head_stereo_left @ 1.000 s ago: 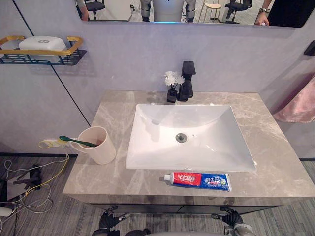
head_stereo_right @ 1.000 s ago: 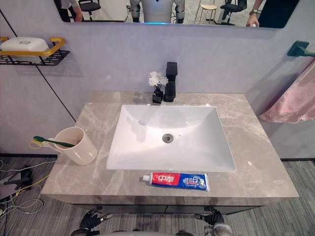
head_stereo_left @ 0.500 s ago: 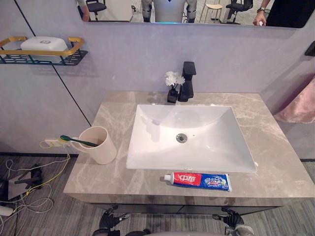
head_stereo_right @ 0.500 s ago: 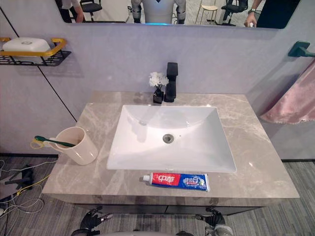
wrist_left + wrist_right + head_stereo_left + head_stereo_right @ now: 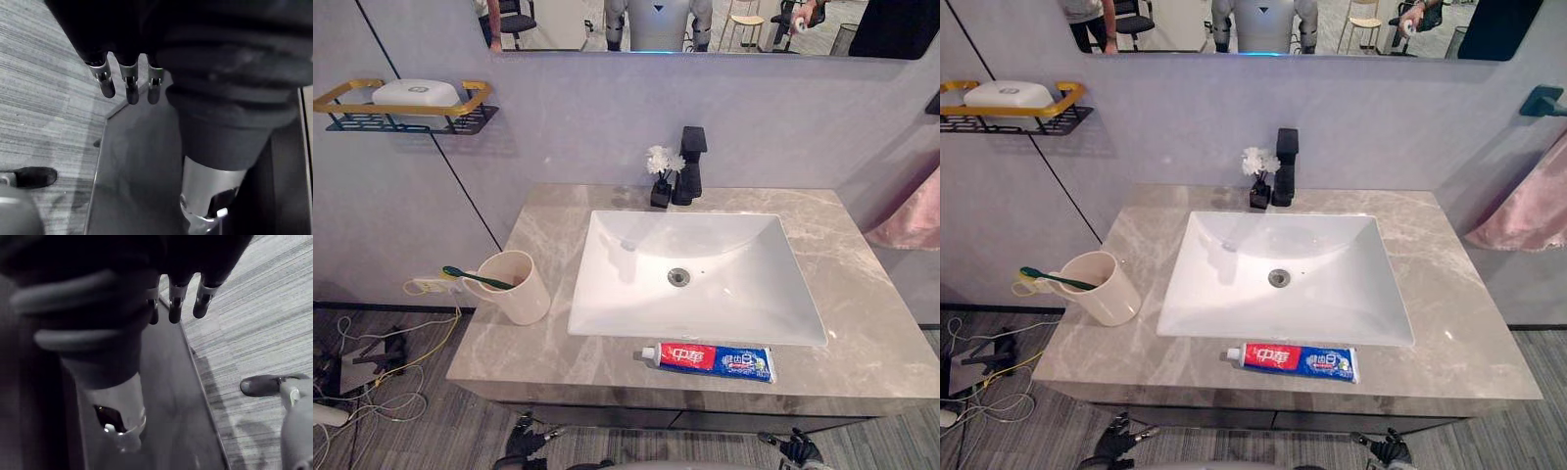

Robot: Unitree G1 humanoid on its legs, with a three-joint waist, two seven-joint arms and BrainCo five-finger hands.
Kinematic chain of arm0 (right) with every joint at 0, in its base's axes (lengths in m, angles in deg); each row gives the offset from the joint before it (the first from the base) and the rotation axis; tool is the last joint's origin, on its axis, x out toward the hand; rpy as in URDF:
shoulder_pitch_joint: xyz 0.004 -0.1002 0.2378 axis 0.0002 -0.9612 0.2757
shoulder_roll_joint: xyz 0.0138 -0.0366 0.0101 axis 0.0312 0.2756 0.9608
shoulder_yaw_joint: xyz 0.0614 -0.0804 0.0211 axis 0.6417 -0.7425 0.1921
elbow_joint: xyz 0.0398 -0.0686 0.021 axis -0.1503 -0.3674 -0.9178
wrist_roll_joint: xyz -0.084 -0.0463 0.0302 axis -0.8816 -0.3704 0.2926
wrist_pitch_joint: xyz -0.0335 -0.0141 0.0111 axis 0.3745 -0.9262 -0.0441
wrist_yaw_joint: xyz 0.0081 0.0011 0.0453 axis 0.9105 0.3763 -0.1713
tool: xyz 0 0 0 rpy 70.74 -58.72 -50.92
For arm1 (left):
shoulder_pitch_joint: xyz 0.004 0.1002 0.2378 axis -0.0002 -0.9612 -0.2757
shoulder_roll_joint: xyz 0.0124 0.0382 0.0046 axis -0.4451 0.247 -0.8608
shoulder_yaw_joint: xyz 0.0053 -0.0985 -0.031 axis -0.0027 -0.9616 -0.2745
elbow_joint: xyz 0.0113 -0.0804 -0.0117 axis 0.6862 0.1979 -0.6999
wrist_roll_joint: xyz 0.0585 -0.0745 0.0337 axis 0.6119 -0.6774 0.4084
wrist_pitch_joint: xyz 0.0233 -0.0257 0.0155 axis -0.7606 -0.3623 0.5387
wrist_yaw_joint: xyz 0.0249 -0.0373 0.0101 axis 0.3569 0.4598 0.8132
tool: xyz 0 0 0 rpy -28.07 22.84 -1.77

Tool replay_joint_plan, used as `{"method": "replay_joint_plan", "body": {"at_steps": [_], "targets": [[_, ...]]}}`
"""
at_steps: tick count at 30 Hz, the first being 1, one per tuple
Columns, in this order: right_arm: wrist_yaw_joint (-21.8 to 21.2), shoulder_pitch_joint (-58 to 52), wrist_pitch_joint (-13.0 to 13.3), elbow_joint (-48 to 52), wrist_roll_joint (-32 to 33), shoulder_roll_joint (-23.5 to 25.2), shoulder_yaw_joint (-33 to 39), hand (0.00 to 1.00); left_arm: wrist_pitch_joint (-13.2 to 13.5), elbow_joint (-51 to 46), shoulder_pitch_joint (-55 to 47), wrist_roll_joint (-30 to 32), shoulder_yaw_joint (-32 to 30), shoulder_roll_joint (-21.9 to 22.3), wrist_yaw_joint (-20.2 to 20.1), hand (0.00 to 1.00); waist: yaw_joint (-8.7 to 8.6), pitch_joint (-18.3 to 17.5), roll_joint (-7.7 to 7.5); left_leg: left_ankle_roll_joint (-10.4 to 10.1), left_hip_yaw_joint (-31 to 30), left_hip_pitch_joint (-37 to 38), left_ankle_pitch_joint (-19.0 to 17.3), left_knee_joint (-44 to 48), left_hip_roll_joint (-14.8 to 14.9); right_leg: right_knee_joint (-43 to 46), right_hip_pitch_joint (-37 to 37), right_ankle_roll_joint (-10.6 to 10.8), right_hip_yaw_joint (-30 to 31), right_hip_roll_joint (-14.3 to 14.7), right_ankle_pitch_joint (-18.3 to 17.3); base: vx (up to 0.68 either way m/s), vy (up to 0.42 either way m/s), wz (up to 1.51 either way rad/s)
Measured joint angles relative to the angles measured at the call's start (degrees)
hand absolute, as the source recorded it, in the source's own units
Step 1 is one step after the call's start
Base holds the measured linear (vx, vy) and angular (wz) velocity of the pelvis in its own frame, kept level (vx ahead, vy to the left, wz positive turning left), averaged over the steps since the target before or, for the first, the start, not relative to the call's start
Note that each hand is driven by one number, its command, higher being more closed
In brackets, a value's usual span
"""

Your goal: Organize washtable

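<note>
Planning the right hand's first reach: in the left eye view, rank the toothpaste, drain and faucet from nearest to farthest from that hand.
1. Toothpaste, at the front, just beyond the right hand.
2. Drain, midway back.
3. Faucet, at the rear.

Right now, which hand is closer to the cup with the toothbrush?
Left. The left hand hangs below the counter front, on the same side as the cup; the right hand hangs below the far end, past the toothpaste.

Before you: a grey panelled wall [image 5: 568,127] with a mirror [image 5: 568,24] along its top, a black-and-gold wall shelf [image 5: 411,123] at the left, a pink towel [image 5: 1528,211] at the right, and grey striped flooring [image 5: 460,441] beneath the marble washtable [image 5: 871,323]
</note>
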Motion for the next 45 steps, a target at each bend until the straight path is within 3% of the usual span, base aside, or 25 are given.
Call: {"method": "replay_joint_plan", "body": {"at_steps": [3,6,13,16,20,24,26,29,32,36,45], "targets": [[-0.19,-0.13,0.00,0.00,0.01,-1.26,0.69,0.00,-0.32,-1.68,0.52,-0.02,-5.55,-3.11,0.16,0.00,-0.10,0.23,0.60,-0.06,-0.96,-0.01,0.95,-1.00,0.05,-0.04,0.14,0.06,-1.33,0.02,-0.04,-0.05,-0.020,0.18],[-0.20,-0.94,-0.01,-0.01,0.02,-1.30,0.77,0.00,-0.44,-10.02,0.37,-0.99,-8.57,-5.46,1.15,0.00,0.19,0.24,0.54,-0.30,-2.17,-0.70,1.13,-1.01,0.19,-0.07,0.26,0.16,-2.97,0.10,-0.14,-0.05,-0.027,0.26],[-1.18,-3.65,0.10,1.85,0.04,-0.30,3.03,0.00,-0.34,-44.63,-0.69,-0.77,-14.47,-5.80,5.21,0.00,1.69,-0.02,1.05,-0.16,-3.31,-1.70,1.56,-1.01,0.30,-0.62,0.53,0.19,-5.08,0.24,-0.14,-0.02,-0.014,0.14],[-1.38,-4.94,0.15,2.15,0.13,0.23,3.38,0.00,0.75,-59.05,0.20,1.76,-14.05,-3.31,7.36,0.00,1.66,-0.11,1.04,-0.15,-4.67,-1.93,1.64,-1.00,0.11,-1.12,1.42,0.18,-6.48,0.23,-0.14,0.01,-0.013,0.19],[-1.74,-5.26,0.19,2.15,1.81,2.01,4.17,0.00,2.10,-73.16,1.96,5.49,-6.39,-0.97,8.52,0.00,1.43,-0.20,0.88,-0.84,-6.17,-2.85,2.14,-0.75,-0.21,-1.07,1.57,0.17,-8.08,0.04,-0.14,-0.01,-0.011,0.20],[-2.57,-5.41,0.34,2.56,2.50,2.83,3.98,0.00,5.08,-85.00,1.93,7.26,2.17,-0.03,7.16,0.00,0.22,-0.23,0.90,-0.84,-6.26,-2.81,2.13,-0.32,-0.57,-0.86,1.82,0.17,-8.14,-0.34,-0.14,-0.02,0.008,0.03],[-2.64,-5.14,0.85,2.56,2.81,3.41,2.83,0.00,6.48,-89.39,2.51,8.05,9.61,-0.01,5.32,0.00,-0.17,-0.24,1.00,-0.82,-6.22,-2.81,2.11,0.01,-0.58,-0.71,1.88,0.17,-8.09,-0.39,-0.14,-0.07,0.008,0.00],[-2.71,-5.09,1.07,3.04,2.83,3.46,0.97,0.00,6.94,-92.01,3.62,9.61,17.63,-0.08,2.77,0.00,-0.33,-0.38,1.29,-0.85,-6.14,-2.90,2.06,0.15,-0.36,-0.35,1.32,0.11,-8.02,-0.20,-0.19,-0.07,-0.002,0.00],[-2.73,-5.25,1.33,4.04,2.93,3.34,-1.47,0.00,7.23,-92.14,3.87,11.39,21.32,-0.30,0.33,0.00,-1.54,-0.52,1.57,-1.09,-5.89,-2.98,1.90,-0.02,-0.09,-0.44,1.15,-0.01,-7.94,0.04,-0.26,-0.05,-0.006,-0.02],[-3.74,-5.27,1.42,4.18,2.90,3.42,-4.45,0.00,7.19,-90.31,5.17,15.05,27.12,-2.48,-3.57,0.00,-1.58,-1.06,1.83,-0.96,-4.46,-3.34,2.03,-0.34,0.73,-0.65,-0.04,-0.16,-6.74,0.77,-0.01,-0.02,-0.012,-0.16],[-3.75,-5.81,1.42,4.95,2.16,4.07,-5.16,0.00,6.30,-80.45,6.46,22.49,34.80,-4.19,-8.83,0.00,-1.66,-1.52,1.44,-1.00,-3.58,-4.83,2.08,0.13,1.52,-1.40,-0.95,-0.35,-6.13,1.52,0.17,0.03,-0.017,-0.05]]}}
